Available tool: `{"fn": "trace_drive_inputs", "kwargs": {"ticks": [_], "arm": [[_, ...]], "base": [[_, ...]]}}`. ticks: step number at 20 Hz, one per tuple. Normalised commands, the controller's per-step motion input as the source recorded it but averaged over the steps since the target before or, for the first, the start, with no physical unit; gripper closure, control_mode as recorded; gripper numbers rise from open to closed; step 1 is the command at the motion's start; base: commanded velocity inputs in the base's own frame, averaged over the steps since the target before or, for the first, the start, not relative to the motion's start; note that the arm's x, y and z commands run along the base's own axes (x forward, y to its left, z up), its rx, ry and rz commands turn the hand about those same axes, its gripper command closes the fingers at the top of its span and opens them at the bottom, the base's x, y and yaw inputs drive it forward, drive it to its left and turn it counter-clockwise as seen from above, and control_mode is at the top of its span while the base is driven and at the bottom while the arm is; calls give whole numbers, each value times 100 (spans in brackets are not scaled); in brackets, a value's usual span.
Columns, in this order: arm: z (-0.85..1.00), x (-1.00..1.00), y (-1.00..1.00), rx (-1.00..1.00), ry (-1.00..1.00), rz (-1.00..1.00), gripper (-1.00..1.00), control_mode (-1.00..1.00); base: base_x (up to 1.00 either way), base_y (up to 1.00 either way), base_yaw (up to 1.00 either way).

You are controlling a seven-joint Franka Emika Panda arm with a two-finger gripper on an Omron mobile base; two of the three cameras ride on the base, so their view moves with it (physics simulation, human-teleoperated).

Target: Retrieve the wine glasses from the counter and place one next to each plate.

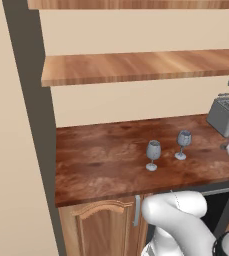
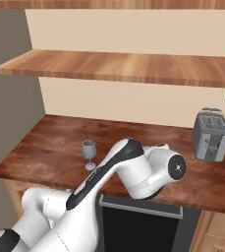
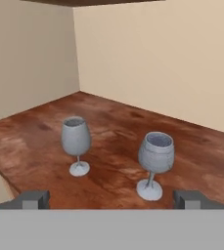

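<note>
Wine glasses — nearer [image 3: 155, 163], farther [image 3: 76, 144] — ahead of spread gripper [image 3: 111, 199]; judged light, fragile, slippery — best taken at the bowl.

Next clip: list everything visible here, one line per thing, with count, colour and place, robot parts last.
glasses: two, translucent grey-blue, upright and apart on the counter, one nearer the front edge, one further back
counter: one, dark reddish-brown wood, over the cabinets
shelves: two, light wood, on the wall above the counter, lower, upper
toaster: one, grey, at the counter's right end
cabinet door: one, light wood, under the counter
arm: one, white with dark joints, in front of the counter
end effector: one, dark tips, open, facing both glasses, touching neither
</note>
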Motion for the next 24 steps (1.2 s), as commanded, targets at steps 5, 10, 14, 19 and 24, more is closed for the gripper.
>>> {"fn": "trace_drive_inputs", "kwargs": {"ticks": [5, 10, 14, 19, 24], "arm": [[-21, 26, 0, 0, 0, 9, -100, -100], [-28, 37, 0, 0, 5, 9, -100, -100], [-23, 35, 0, 0, 4, 11, -100, -100], [-13, 29, 0, 0, 1, 12, -100, -100], [-12, 28, 0, 0, 0, 11, -100, -100]], "base": [[0, 0, 0], [0, 0, 0], [0, 0, 0], [0, 0, 0], [0, 0, 0]]}}
